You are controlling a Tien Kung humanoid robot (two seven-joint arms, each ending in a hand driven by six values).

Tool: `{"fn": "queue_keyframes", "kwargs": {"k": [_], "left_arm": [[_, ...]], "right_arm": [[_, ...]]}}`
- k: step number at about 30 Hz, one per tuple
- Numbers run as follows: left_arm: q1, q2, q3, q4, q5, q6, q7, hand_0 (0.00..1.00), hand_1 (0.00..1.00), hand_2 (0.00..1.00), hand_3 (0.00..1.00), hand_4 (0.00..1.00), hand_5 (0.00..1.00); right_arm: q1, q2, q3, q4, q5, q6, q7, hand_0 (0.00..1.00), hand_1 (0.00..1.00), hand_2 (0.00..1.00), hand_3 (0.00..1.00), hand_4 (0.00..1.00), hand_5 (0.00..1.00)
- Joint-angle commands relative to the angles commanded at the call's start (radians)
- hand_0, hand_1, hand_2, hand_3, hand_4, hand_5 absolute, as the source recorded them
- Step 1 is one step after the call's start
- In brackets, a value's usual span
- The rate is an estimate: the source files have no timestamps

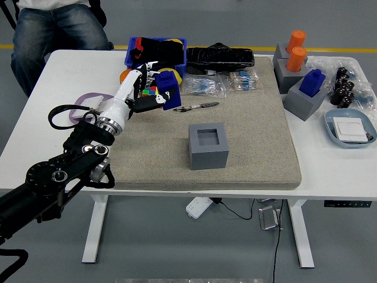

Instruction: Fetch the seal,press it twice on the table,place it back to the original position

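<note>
Head view: seal [167, 88] in left robot hand [143, 94]

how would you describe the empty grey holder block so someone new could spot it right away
Start at the large beige mat covering the middle of the white table. The grey holder block stands alone near the mat's centre. Unlike the grey blocks at the far right, which hold orange or blue seals, its square socket is empty.
</note>
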Motion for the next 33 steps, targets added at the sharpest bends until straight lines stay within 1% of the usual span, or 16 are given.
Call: {"fn": "queue_keyframes", "kwargs": {"k": [3, 7, 13, 20, 23, 29, 33], "left_arm": [[0.011, 0.001, 0.013, 0.024, 0.005, 0.013, -0.015, 0.686, 0.459, 0.448, 0.805, 0.671, 0.002], [0.028, 0.001, 0.037, 0.062, 0.016, 0.041, -0.041, 0.686, 0.459, 0.448, 0.805, 0.671, 0.002], [0.049, 0.000, 0.062, 0.099, 0.007, 0.068, -0.069, 0.675, 0.459, 0.448, 0.805, 0.671, 0.002], [0.085, -0.017, 0.110, 0.145, 0.001, 0.093, -0.096, 0.670, 0.460, 0.447, 0.799, 0.668, 0.002], [0.095, -0.026, 0.131, 0.161, -0.022, 0.104, -0.112, 0.670, 0.460, 0.447, 0.799, 0.668, 0.002], [0.105, -0.038, 0.148, 0.182, -0.053, 0.128, -0.144, 0.665, 0.461, 0.448, 0.796, 0.668, 0.002], [0.106, -0.041, 0.149, 0.189, -0.065, 0.137, -0.157, 0.659, 0.462, 0.448, 0.794, 0.668, 0.002]], "right_arm": [[0.001, 0.001, -0.001, 0.002, 0.001, 0.000, 0.000, 0.911, 0.784, 0.792, 0.786, 0.938, 0.627], [0.001, 0.002, 0.000, 0.002, 0.001, 0.001, 0.001, 0.911, 0.784, 0.792, 0.786, 0.938, 0.627], [-0.003, 0.003, 0.005, 0.000, -0.002, 0.001, 0.002, 0.912, 0.784, 0.791, 0.786, 0.938, 0.627], [-0.007, 0.009, 0.008, 0.000, -0.001, 0.003, 0.002, 0.913, 0.784, 0.791, 0.786, 0.938, 0.627], [-0.008, 0.010, 0.008, 0.000, -0.002, 0.004, 0.002, 0.913, 0.784, 0.791, 0.786, 0.938, 0.627], [-0.006, 0.011, 0.012, 0.002, -0.002, 0.005, 0.003, 0.914, 0.783, 0.791, 0.786, 0.938, 0.627], [-0.005, 0.011, 0.016, 0.002, -0.003, 0.005, 0.003, 0.914, 0.783, 0.791, 0.786, 0.938, 0.626]]}}
